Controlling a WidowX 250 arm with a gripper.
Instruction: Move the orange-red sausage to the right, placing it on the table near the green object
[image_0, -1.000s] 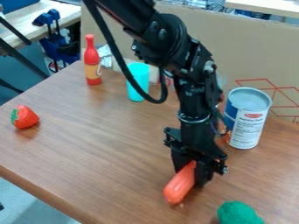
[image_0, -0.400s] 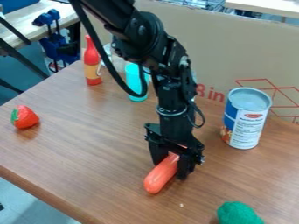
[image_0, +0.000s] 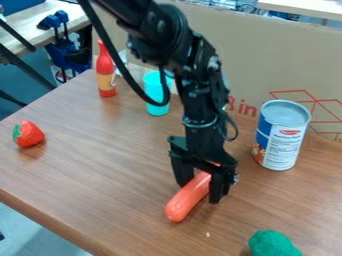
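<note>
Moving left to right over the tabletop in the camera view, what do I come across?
Strawberry → red bottle → turquoise cup → orange-red sausage shape → can.

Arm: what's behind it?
Behind the arm: brown cardboard and the cyan cup, partly crossed by the arm's cable. Anything directly behind the dark links is covered; can't tell what's there.

Red characters (image_0: 242, 108) on the cardboard (image_0: 267, 65), small print on the can (image_0: 283, 137), a tan label (image_0: 106, 81) on the bottle (image_0: 105, 64).
</note>
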